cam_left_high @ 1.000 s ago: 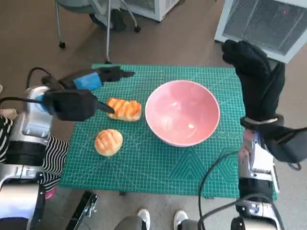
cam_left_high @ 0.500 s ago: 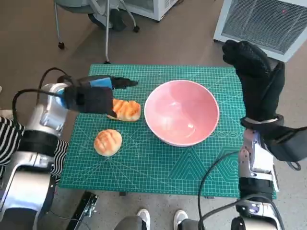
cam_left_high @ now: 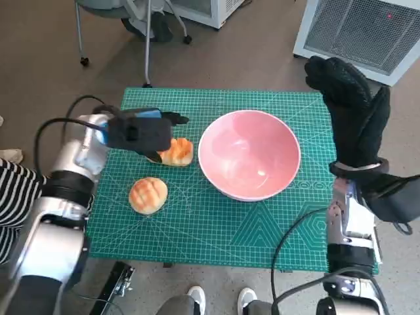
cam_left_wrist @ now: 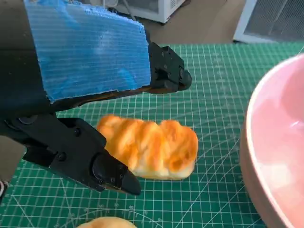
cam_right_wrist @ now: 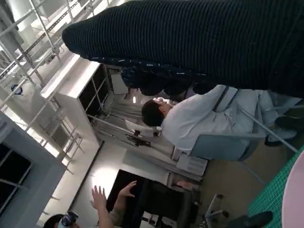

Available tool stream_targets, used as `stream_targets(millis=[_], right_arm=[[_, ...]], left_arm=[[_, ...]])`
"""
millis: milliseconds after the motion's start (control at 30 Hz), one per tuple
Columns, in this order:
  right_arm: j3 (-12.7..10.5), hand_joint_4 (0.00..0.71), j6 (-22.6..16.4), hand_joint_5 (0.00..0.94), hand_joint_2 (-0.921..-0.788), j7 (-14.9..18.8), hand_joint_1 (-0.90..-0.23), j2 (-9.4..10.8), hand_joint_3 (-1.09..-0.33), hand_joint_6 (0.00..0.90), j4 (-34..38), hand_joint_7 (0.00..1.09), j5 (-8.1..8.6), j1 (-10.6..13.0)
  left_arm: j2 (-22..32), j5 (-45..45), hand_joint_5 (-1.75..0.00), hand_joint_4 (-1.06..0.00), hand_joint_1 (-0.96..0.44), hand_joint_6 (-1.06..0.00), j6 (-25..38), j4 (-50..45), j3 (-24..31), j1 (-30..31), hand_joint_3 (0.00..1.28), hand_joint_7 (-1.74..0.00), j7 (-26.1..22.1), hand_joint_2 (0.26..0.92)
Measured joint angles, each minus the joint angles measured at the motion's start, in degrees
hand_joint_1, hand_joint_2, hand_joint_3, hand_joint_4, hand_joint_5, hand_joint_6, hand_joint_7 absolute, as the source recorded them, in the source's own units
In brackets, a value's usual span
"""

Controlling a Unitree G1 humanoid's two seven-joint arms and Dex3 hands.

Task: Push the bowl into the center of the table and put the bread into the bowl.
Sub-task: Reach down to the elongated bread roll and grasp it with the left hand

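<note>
Left wrist view shows the left hand [cam_left_wrist: 90, 95] with its fingers [cam_left_wrist: 111, 173] spread apart on both sides of the long bread [cam_left_wrist: 149, 148], holding nothing yet. This bread is golden with darker ridges, and it lies on the green surface [cam_left_high: 216, 226] just beside the pink bowl [cam_left_high: 249, 154]. It looks soft and light, so I think a gentle hold across the middle is best. The right hand [cam_left_high: 351, 108] is raised, its fingers apart and holding nothing.
</note>
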Motion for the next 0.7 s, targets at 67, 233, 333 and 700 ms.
stream_targets(millis=[67, 233, 333, 700], right_arm=[[0.0, 0.189, 0.0, 0.001, -0.921, 0.0, -0.736, 0.0, -0.631, 0.153, -0.1, 0.32, -0.03, 0.11], [0.0, 0.187, 0.0, 0.0, -0.921, -0.01, -0.738, 0.0, -0.631, 0.153, -0.34, 0.32, -0.05, 0.39], [-0.01, 0.185, 0.0, 0.0, -0.921, -0.01, -0.739, -0.01, -0.631, 0.15, -0.46, 0.32, -0.04, 0.56], [-0.1, 0.181, 0.0, 0.0, -0.921, -0.02, -0.737, -0.01, -0.632, 0.148, -0.47, 0.33, -0.03, 0.7]], left_arm=[[-0.61, 0.62, 0.0, -0.09, -0.08, -0.25, 0.21, 1.0, -0.59, -0.19, 0.0, 0.0, 0.63, 0.753], [-2.1, 1.25, 0.0, -0.09, -0.1, -0.25, 0.97, 4.29, -1.61, -0.59, 0.0, 0.0, 2.2, 0.755], [-2.77, 1.7, -0.01, -0.11, -0.12, -0.26, 1.39, 6.01, -2.1, -0.7, 0.0, 0.0, 3.03, 0.758], [-4.49, 3.42, -0.02, -0.21, -0.13, -0.37, 2.38, 8.9, -3.38, -0.71, 0.01, -0.04, 7.7, 0.78]])
